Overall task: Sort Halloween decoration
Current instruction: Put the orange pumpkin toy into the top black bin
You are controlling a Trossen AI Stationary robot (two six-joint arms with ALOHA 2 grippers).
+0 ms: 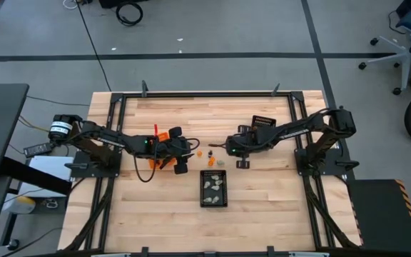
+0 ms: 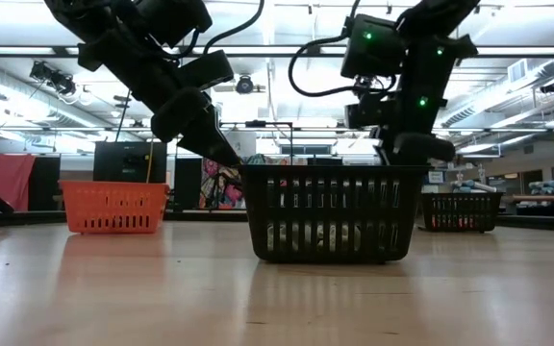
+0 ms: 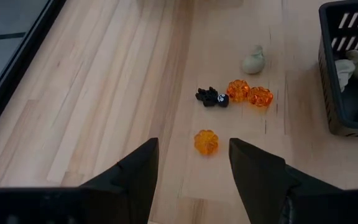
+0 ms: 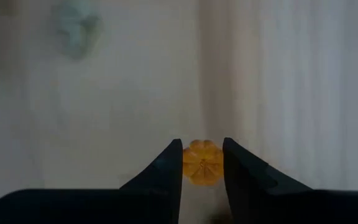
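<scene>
— Left claw (image 3: 193, 144)?
— Spread wide, gripping nothing. Low over the counter (image 1: 155, 221), at about 11 o'clock from the middle mesh bin (image 1: 214, 204). Just ahead of the parted fingers (image 3: 135, 168), a lone pumpkin (image 3: 206, 142), orange, flat on the wood, touched by neither.

— And past that one?
— A black piece (image 3: 211, 97), then a pumpkin pair (image 3: 238, 90), orange, side by side and just beside the black piece. Farther on, a pale piece (image 3: 252, 60), apart from the others. All loose on the wood at 12 o'clock from the middle mesh bin, near its short wall.

— Right claw (image 4: 202, 143)?
— Clamped on a held pumpkin (image 4: 202, 163), orange as well, pinched between the two fingertips. Beside the same loose cluster, roughly at 12 o'clock from the bin, facing the left claw. Hard to tell whether lifted clear or resting on the wood.

— Inside the middle mesh bin?
— Several pale pieces (image 1: 212, 187), lying loosely on the floor of it.

— From counter height?
— Both arms coming down from above, behind the middle mesh bin, right fingertips hidden by its wall.

— Other bins?
— Orange bin (image 2: 113, 207) at 10 o'clock from the middle one, partly under the left arm. Far mesh bin (image 1: 262, 123) at 1 o'clock, just beside the right arm. Contents of either impossible to make out.
</scene>
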